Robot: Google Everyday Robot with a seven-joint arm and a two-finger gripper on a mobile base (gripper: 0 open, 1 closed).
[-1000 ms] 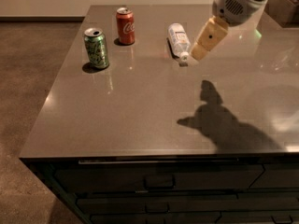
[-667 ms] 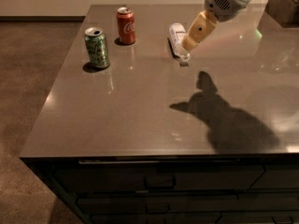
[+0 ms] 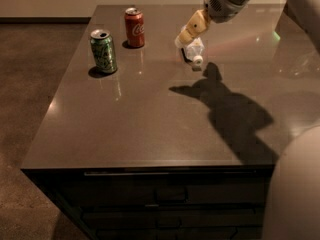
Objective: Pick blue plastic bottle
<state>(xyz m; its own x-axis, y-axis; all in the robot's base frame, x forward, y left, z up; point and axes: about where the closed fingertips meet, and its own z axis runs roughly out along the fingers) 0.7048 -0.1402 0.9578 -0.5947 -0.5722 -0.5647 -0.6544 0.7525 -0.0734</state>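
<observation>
The blue plastic bottle (image 3: 196, 50) is small and clear and lies on its side on the dark table (image 3: 140, 124) at the back centre. Its white cap (image 3: 198, 60) points toward the front. My gripper (image 3: 184, 38), tan-coloured on a grey wrist, reaches in from the upper right. It sits right over the far end of the bottle and hides part of it. I cannot tell whether it touches the bottle.
A green can (image 3: 103, 50) stands upright at the back left. A red cola can (image 3: 134, 27) stands behind it, left of the bottle. The arm's shadow (image 3: 230, 109) falls across the table's right half. Drawers (image 3: 170, 199) sit below the front edge.
My gripper has moved left and down, from beside the bottle's right to over its far end. The bottle and the cans have not moved.
</observation>
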